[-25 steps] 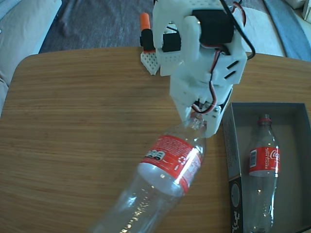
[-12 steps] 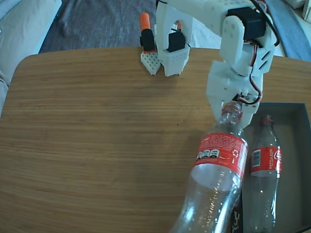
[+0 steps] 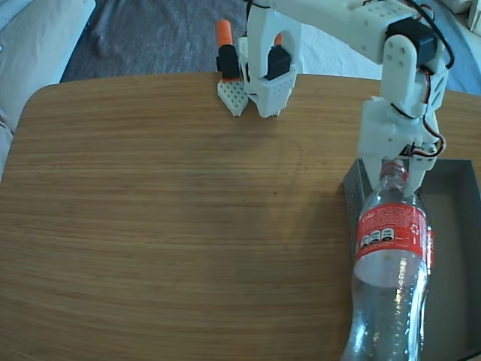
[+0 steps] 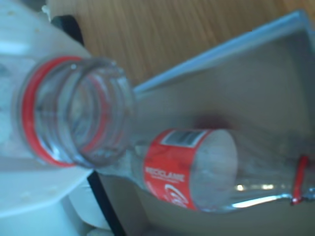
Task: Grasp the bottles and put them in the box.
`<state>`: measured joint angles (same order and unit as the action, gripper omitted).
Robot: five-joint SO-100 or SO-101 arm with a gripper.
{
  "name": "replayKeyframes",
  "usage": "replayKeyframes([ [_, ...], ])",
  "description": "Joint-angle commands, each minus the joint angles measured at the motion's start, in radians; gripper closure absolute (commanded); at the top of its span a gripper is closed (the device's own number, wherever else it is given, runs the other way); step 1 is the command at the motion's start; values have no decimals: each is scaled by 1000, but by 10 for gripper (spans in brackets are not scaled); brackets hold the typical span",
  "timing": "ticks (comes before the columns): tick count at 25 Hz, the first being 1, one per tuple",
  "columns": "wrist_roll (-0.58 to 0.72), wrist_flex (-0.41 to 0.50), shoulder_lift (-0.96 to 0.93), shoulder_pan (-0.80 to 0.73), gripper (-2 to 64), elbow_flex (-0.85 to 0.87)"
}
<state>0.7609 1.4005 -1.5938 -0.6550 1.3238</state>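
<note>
Above the box [image 3: 359, 183] and its bottle [image 4: 197, 169], gripper [image 3: 397, 170] pinching another bottle's [image 3: 391, 248] neck.

two bottles, one held [image 3: 391, 248] and one lying [image 4: 197, 169], one box [image 3: 458, 226], one table [image 3: 165, 226]

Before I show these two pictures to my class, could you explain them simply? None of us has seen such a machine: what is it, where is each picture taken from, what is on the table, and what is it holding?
The white machine is a small robot arm with a two-finger gripper. One picture comes from a fixed camera looking down on the wooden table. The other comes from a camera riding on the arm's wrist, so everything there looks very close and blurred.

The gripper holds a clear, capless Coca-Cola bottle by its neck, above a shallow grey box at the table's right side in the fixed view. A second bottle already lies inside the box; the wrist view shows it best. An orange-and-white part stands beside the arm's base at the table's far edge.
</note>
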Motion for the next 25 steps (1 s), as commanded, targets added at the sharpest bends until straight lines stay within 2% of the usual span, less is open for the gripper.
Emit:
replayKeyframes([
  [1, -18, -41, -8, -40, 603, -63],
  [6, -35, -112, -3, -97, 603, -63],
  [13, -67, -118, 40, -149, 603, -72],
  [17, -115, -115, 114, -149, 603, -163],
  [25, -115, -106, 225, -175, 603, -304],
])
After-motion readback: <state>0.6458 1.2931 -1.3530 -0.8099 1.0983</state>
